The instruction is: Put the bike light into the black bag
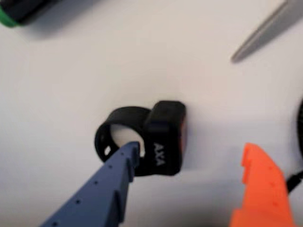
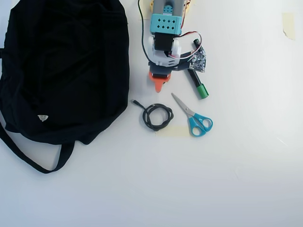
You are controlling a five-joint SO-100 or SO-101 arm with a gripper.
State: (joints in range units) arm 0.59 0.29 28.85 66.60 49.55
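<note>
In the wrist view the bike light [image 1: 163,137] lies on the white table, a black block marked AXA with a red face on its right side and a black ring strap [image 1: 113,127] on its left. My gripper [image 1: 191,151] is open around it. The blue finger [image 1: 113,179] has its tip at the ring strap. The orange finger [image 1: 260,189] stands apart to the right. In the overhead view my gripper [image 2: 162,83] points down at the table and hides the light. The black bag [image 2: 61,66] lies flat to the left.
A coiled black cable [image 2: 158,117] and blue-handled scissors [image 2: 194,117] lie just below the gripper in the overhead view. A green-capped marker [image 2: 198,85] lies to its right. In the wrist view the marker [image 1: 14,13], a scissor blade [image 1: 267,30] and the cable [image 1: 300,127] show at the edges.
</note>
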